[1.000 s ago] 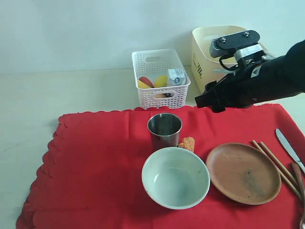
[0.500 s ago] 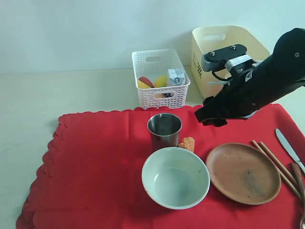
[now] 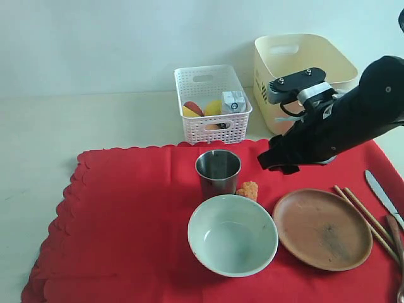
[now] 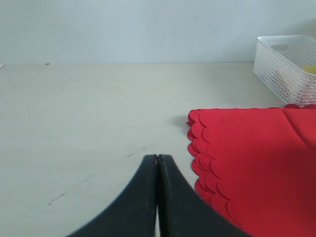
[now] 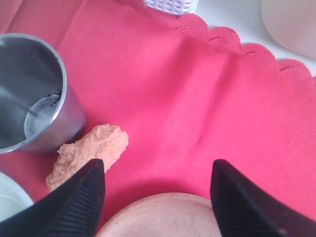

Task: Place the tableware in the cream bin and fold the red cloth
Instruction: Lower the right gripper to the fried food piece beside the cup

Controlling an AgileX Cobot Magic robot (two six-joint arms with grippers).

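The red cloth (image 3: pixel 132 214) covers the table and carries a steel cup (image 3: pixel 218 172), a pale bowl (image 3: pixel 232 235), a brown plate (image 3: pixel 322 228), chopsticks (image 3: pixel 366 218) and a knife (image 3: pixel 383 192). The cream bin (image 3: pixel 300 63) stands behind the cloth at the right. My right gripper (image 3: pixel 278 161) hovers open above the cloth, between cup and plate. In the right wrist view this gripper (image 5: pixel 158 165) spans the plate's (image 5: pixel 163 217) far rim, with the cup (image 5: pixel 32 94) to one side. My left gripper (image 4: pixel 158 158) is shut and empty over bare table beside the cloth's scalloped corner (image 4: pixel 247 163).
A white lattice basket (image 3: pixel 211 101) holding food and a small carton sits behind the cloth, left of the cream bin. An orange food piece (image 3: pixel 248 189) lies against the cup, close to one right finger (image 5: pixel 79 197). A utensil handle (image 3: pixel 396 233) lies at the right edge.
My right arm has come down and to the left, from in front of the cream bin to low over the cloth between cup and plate. Its jaws stayed open.
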